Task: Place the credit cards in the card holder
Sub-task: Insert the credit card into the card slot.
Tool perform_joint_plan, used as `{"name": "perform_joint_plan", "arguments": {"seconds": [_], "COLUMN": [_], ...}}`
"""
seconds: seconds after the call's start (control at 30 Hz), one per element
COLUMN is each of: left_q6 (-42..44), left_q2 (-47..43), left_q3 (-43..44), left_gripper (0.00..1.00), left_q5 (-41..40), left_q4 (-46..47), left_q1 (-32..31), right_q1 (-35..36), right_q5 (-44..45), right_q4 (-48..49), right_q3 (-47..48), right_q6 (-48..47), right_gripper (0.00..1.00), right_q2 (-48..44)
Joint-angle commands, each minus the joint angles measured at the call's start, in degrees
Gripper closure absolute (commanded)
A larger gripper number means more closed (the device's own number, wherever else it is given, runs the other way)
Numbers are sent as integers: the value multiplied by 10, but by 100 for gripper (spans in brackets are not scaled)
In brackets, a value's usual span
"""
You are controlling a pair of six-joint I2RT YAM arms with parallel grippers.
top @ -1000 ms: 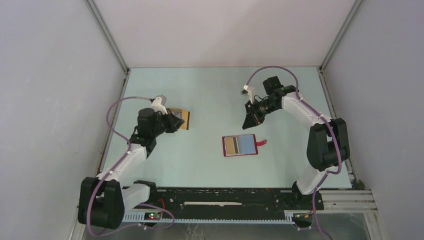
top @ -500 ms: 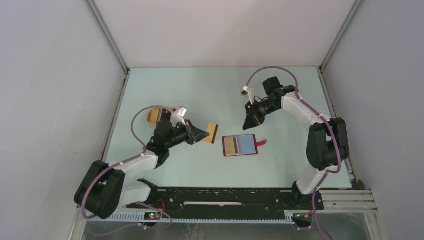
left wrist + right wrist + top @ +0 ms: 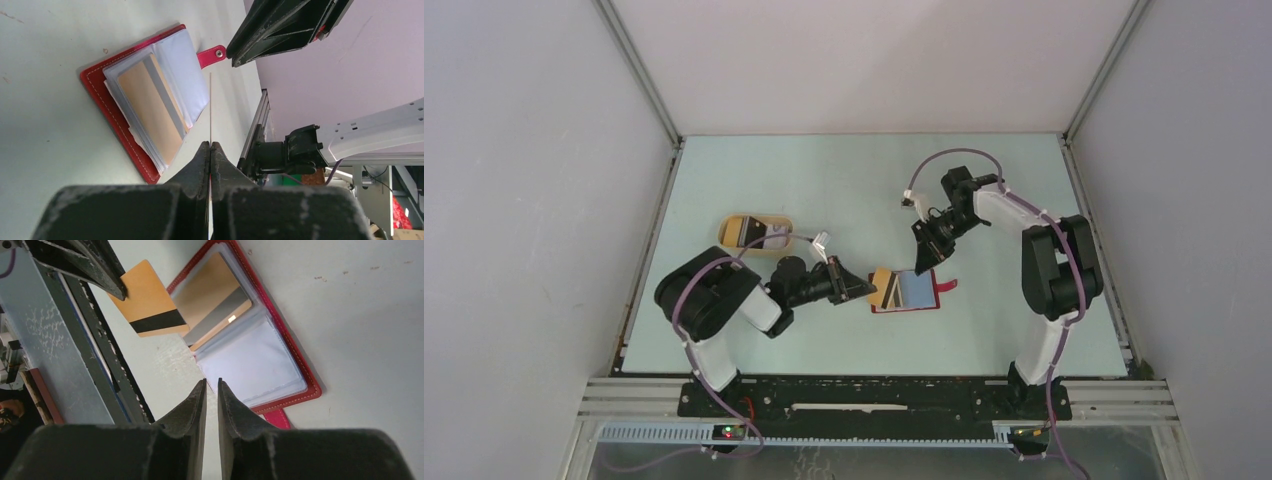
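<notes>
Furthest left, the tan oval tray holds the credit cards I have yet to fetch, well apart from the work. My left gripper is clamped tight on the golden-brown card, pinching one long edge so the free edge with its black stripe pokes out over the left edge of the card holder, which lies open and flat on the pale table. To seat it well I should, I judge, tip the leading edge low and almost parallel to the page, find the mouth of an empty clear sleeve, and slide rather than push, since the card is stiff and slick while the sleeves are thin, floppy plastic that will buckle or drag the whole booklet. One sleeve already carries a tan card with a grey band, so I would aim for the empty page beside it. The cover is red stitched leather-like material, smooth, light and easily shoved. My right gripper hangs at the holder's far edge with its jaws a sliver apart and nothing between them; I cannot tell whether it touches. Pressing there, near the red snap tab, would pin the holder against sliding.
</notes>
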Motion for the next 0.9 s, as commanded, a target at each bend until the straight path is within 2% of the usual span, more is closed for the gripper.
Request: {"name": "perform_joint_plan", "arguments": {"seconds": [0.0,0.2,0.53,0.87], "left_q6": [-42,-44,7,11], "left_q2": [38,74,58,70], "left_q3": [32,56,77,101], "left_gripper": [100,100,100,100], "left_q5": [-20,-26,-40,-45], "left_q4": [96,66,-70,-119], "left_q1": [-17,-33,-36,-36], "right_q1": [2,8,17,20], "right_q5": [26,38,58,62], "right_q4": [-23,-25,-27,-29], "right_q3": [27,30,33,34], "right_q6": [-17,-14,-11,-11], "right_gripper": [78,78,78,78], "right_q2": [20,35,49,52]}}
